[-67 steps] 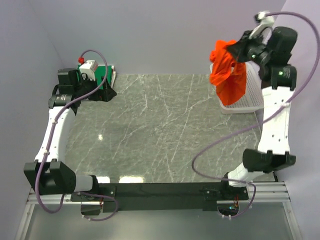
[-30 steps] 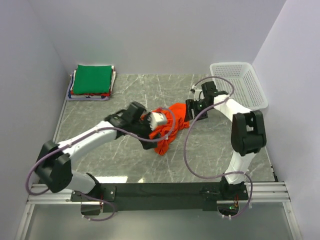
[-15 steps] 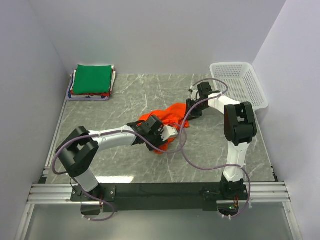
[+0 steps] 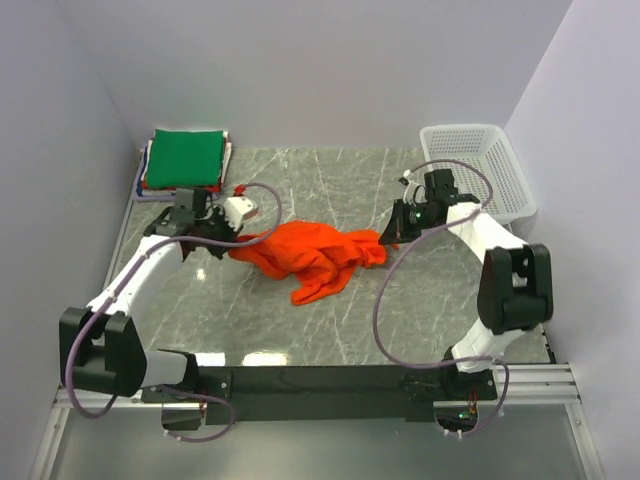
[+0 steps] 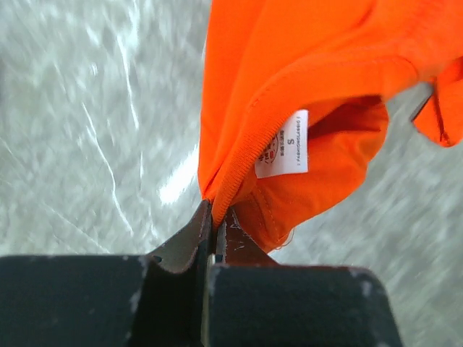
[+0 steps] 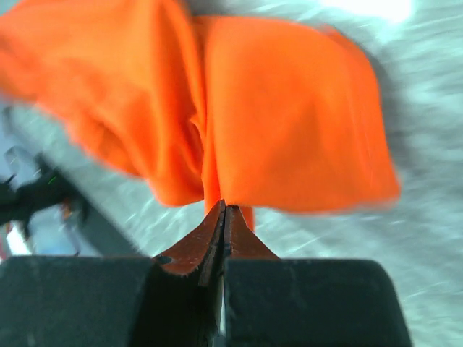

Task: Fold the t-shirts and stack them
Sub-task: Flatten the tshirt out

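While both tools are clenched, the L gripper (image 5: 214, 211) has its jaws pressed flat together on a ribbed edge of the orange t-shirt (image 4: 310, 255), w/ a white size tag (image 5: 282, 144) marked S hanging just beside the pinch. The R gripper (image 6: 223, 210) is likewise closed tight on a bunched fold of the same cloth, fabric fanning out to both sides above the tips. Seen from the top cam, the R gripper sits just left of and nearer than the white lattice basket (image 4: 462, 130), at the shirt's end closest to the basket; the L gripper holds the shirt's far end, well left of the basket. Btw the two, the shirt lies crumpled and drawn out on the marble table (image 4: 300, 180), a loose flap trailing toward the arm bases. Farthest left of the basket, along the same back edge, a folded green t-shirt (image 4: 183, 158) tops a neat stack, red and white layers showing under it, well apart from the R gripper but close by the L gripper.
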